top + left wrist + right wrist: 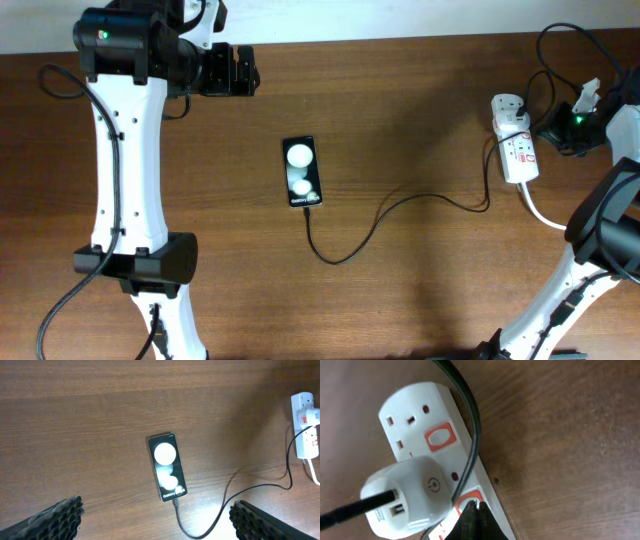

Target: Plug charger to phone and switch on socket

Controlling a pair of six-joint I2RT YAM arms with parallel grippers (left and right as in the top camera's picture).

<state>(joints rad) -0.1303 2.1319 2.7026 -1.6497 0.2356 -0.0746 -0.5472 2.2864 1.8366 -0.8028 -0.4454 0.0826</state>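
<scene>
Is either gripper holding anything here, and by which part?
Nothing is held. The left gripper is open above the wooden table; the right gripper, shut, sits at a red switch on the white power strip, gripping nothing.

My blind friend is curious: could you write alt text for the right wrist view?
The shut right gripper sits at a red-rimmed switch on a white power strip lying on a wooden table. Beside it a white adapter is plugged in, with a thin black cable in its port.
</scene>
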